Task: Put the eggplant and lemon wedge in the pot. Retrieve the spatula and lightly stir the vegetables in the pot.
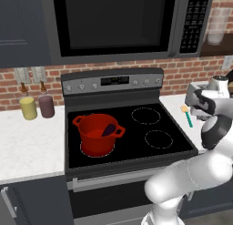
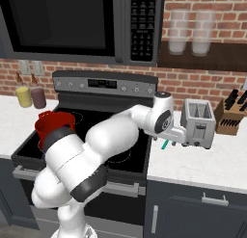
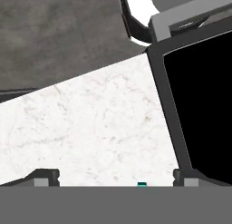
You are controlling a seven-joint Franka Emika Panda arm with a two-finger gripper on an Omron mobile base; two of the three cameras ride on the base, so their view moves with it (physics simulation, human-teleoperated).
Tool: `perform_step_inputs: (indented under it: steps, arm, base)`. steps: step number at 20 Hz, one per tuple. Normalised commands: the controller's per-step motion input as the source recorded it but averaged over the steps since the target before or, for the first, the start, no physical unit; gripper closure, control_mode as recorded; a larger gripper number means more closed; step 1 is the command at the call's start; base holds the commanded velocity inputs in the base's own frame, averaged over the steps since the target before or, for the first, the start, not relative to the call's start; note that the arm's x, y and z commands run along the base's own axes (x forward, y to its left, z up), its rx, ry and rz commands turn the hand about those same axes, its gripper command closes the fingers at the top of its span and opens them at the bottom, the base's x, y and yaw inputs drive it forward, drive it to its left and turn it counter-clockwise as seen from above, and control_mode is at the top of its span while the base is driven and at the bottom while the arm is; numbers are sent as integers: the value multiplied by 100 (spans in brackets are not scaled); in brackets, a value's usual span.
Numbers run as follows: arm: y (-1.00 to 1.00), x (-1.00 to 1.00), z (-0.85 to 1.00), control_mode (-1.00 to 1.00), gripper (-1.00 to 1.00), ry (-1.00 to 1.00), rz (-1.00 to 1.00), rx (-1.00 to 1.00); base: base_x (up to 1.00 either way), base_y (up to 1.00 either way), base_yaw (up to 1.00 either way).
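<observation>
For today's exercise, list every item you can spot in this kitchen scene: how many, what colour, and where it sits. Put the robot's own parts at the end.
pot: one, red, front left burner.
eggplant: one, dark purple, inside the pot.
spatula: one, teal handle, tan end, counter right of stove.
stove: one, black top, centre.
microwave: one, dark, above stove.
jars: two, yellow and mauve, left counter.
toaster: one, silver, right counter.
knife block: one, wooden, far right.
glasses: two, clear, on the shelf.
end effector: one, open, over the right counter above the spatula.
</observation>
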Motion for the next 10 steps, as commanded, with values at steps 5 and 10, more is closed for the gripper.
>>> perform_step_inputs:
  steps: [5, 10]
  arm:
    - [0, 23, -43, -100, -100, 0, 0, 0]
    - [1, 27, -40, -100, -100, 0, 0, 0]
  base:
    - [0, 0, 0]
    - [0, 0, 0]
